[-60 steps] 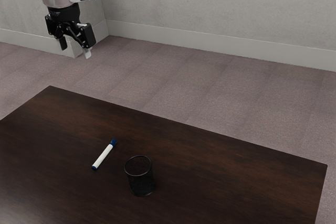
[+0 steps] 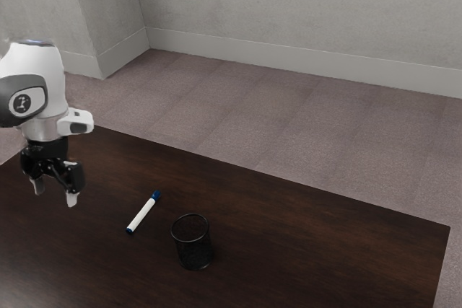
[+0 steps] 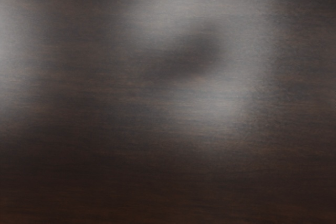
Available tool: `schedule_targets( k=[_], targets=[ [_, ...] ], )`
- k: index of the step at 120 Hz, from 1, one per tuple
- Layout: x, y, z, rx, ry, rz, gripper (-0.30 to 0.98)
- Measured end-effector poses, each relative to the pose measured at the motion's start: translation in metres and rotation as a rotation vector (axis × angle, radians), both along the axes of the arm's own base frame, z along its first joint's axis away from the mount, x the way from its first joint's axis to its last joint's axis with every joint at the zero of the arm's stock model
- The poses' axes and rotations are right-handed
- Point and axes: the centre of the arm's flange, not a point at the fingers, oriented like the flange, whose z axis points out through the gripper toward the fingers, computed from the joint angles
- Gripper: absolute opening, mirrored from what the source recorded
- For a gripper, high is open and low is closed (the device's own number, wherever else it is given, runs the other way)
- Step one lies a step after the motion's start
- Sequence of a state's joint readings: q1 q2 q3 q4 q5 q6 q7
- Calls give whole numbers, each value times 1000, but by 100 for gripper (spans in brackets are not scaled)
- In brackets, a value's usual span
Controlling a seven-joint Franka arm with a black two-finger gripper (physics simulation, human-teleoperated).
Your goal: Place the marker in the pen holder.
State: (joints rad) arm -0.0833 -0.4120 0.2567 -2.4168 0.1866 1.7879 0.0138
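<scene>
Since marker (image 2: 142,214) lay loose, gripper (image 2: 55,192) stood spread.
Exterior view: pen holder (image 2: 193,250) sat upright, marker's 4 o'clock, presumably for insertion.

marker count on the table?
1. The marker lies on the table, off to the exterior view's left of the upright pen holder, not touching it. Holder's dark mesh could hide another inside; can't rule that out.

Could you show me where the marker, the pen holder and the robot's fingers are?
Marker (image 2: 142,214): exterior view, middle of its white barrel.
Pen holder (image 2: 193,252): exterior view, its dark mesh wall.
Fingers (image 2: 71,198): exterior view, pale tip of one.
</scene>
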Motion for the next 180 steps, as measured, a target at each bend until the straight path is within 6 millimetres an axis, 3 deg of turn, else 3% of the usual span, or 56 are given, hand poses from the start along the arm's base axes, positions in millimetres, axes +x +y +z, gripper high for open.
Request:
schedule_targets(
  k=[13, 28, 37, 52, 72, 93, 118, 139, 180],
  targets=[
    [1, 12, -72, -3, 14, 41, 69],
    [12, 14, -112, 17, -29, 65, 69],
    [38, 20, -132, 48, -54, 73, 69],
    [106, 28, -135, 88, -152, 96, 69],
    [128, 1, -149, 69, -190, 91, 66],
    [110, -21, -174, 53, -188, 74, 60],
    [109, -24, -177, 48, -227, 89, 52],
    [103, -42, -183, 41, -230, 65, 48],
    [95, -43, -191, 38, -236, 78, 34]
  ],
)
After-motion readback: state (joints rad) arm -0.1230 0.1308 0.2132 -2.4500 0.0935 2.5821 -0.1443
